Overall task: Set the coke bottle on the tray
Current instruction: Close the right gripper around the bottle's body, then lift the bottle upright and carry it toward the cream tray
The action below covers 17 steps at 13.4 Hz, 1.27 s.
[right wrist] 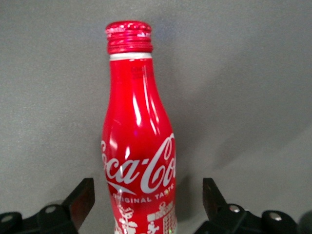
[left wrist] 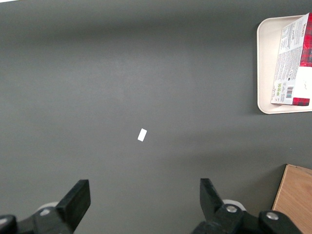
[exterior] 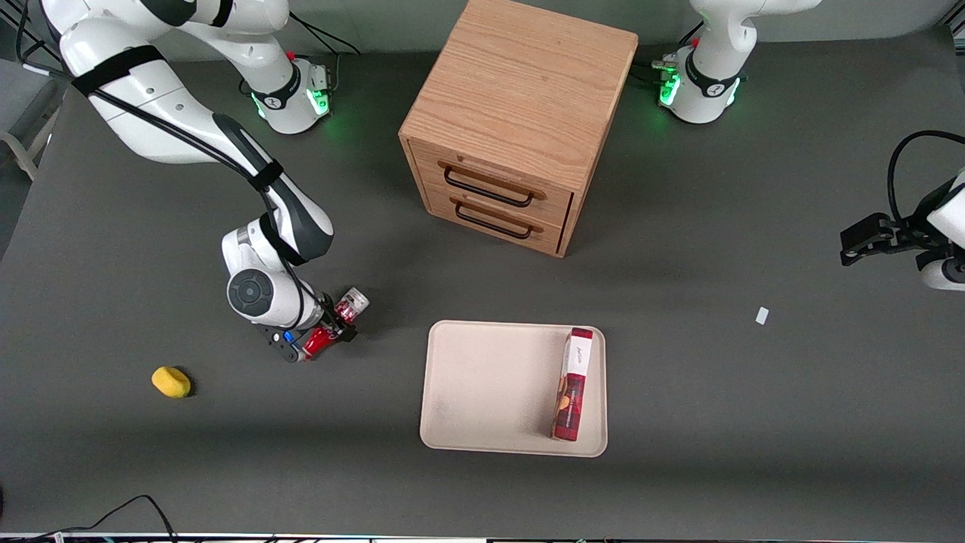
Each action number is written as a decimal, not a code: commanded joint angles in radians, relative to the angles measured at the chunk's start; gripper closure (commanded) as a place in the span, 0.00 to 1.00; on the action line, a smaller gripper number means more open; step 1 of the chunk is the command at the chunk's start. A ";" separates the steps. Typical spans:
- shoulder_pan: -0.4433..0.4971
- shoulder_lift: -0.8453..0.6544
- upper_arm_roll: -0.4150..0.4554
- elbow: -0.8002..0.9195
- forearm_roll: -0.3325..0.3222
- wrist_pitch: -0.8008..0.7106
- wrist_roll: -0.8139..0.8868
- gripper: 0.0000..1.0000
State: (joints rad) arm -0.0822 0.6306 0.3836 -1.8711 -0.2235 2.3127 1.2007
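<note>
The coke bottle [exterior: 326, 337] is red with white script, a red cap and a silvery base. It lies tilted on the dark table, off the tray toward the working arm's end. My right gripper [exterior: 332, 328] is open and straddles the lower body of the coke bottle [right wrist: 139, 146], one black finger [right wrist: 80, 200] on each side with a gap to the bottle. The gripper [right wrist: 147, 187] touches nothing that I can see. The beige tray [exterior: 482, 385] lies nearer the front camera than the cabinet, and its corner shows in the left wrist view [left wrist: 265, 58].
A red-and-white box [exterior: 574, 385] lies on the tray along its edge toward the parked arm. A wooden two-drawer cabinet [exterior: 520, 113] stands at the table's middle. A yellow object [exterior: 172, 381] lies toward the working arm's end. A white scrap [exterior: 762, 315] lies toward the parked arm's end.
</note>
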 commanded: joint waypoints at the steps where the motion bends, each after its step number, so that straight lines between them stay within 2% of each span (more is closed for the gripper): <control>1: -0.002 0.011 0.003 0.004 -0.034 0.019 0.033 0.53; 2: -0.002 0.014 0.001 0.006 -0.046 0.022 0.031 0.74; 3: -0.004 0.012 0.003 0.007 -0.053 0.020 0.031 0.90; 4: -0.002 0.006 0.003 0.010 -0.053 0.019 0.027 1.00; 6: 0.002 -0.015 0.006 0.035 -0.056 -0.005 0.016 1.00; 8: 0.012 -0.061 0.040 0.134 -0.057 -0.138 -0.022 1.00; 11: 0.018 -0.059 0.115 0.342 -0.059 -0.261 -0.154 1.00; 14: 0.087 0.016 0.129 0.617 -0.091 -0.380 -0.324 1.00; 17: 0.192 0.110 0.124 0.786 -0.093 -0.359 -0.554 1.00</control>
State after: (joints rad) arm 0.0301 0.6195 0.5116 -1.2585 -0.2825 1.9725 0.7764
